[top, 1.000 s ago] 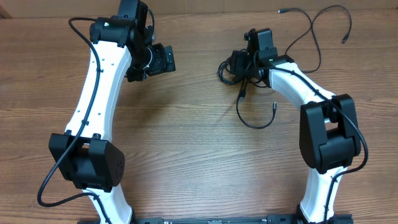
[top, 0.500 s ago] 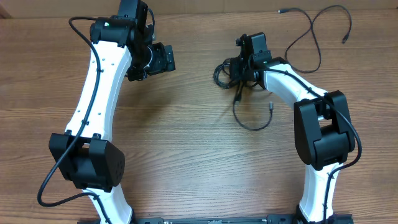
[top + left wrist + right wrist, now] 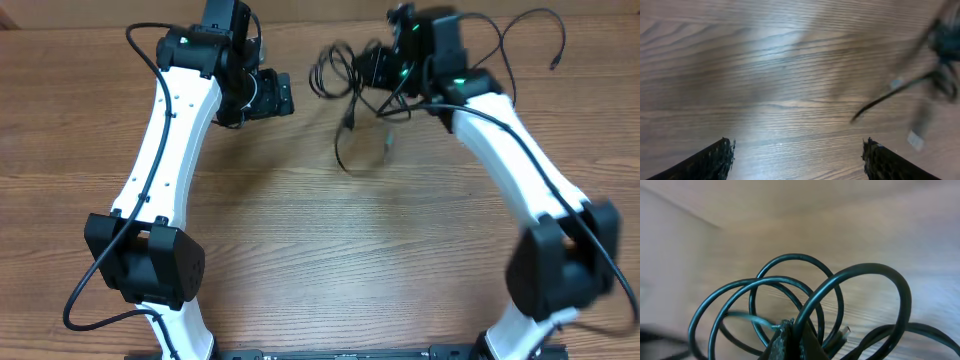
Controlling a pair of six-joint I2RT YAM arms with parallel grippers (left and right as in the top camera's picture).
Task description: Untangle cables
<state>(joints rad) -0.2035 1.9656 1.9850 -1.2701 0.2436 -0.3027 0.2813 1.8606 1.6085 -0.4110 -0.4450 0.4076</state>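
My right gripper (image 3: 366, 70) is shut on a tangle of black cables (image 3: 335, 72) and holds it above the table at the back centre. One loose loop (image 3: 352, 150) hangs down from the bundle. In the right wrist view the fingertips (image 3: 788, 339) pinch one strand, and several cable loops (image 3: 805, 287) fan out above them. My left gripper (image 3: 272, 96) is open to the left of the bundle, apart from it. Its view shows two spread fingers (image 3: 715, 161) over bare wood, with blurred cables (image 3: 935, 60) at the far right.
Another thin black cable (image 3: 520, 40) lies on the wooden table (image 3: 300, 260) at the back right, behind my right arm. The table's far edge runs just behind both grippers.
My right gripper has shut on the cable bundle and swung back and to the left, lifting it off the table. My left arm has shifted slightly to the right.
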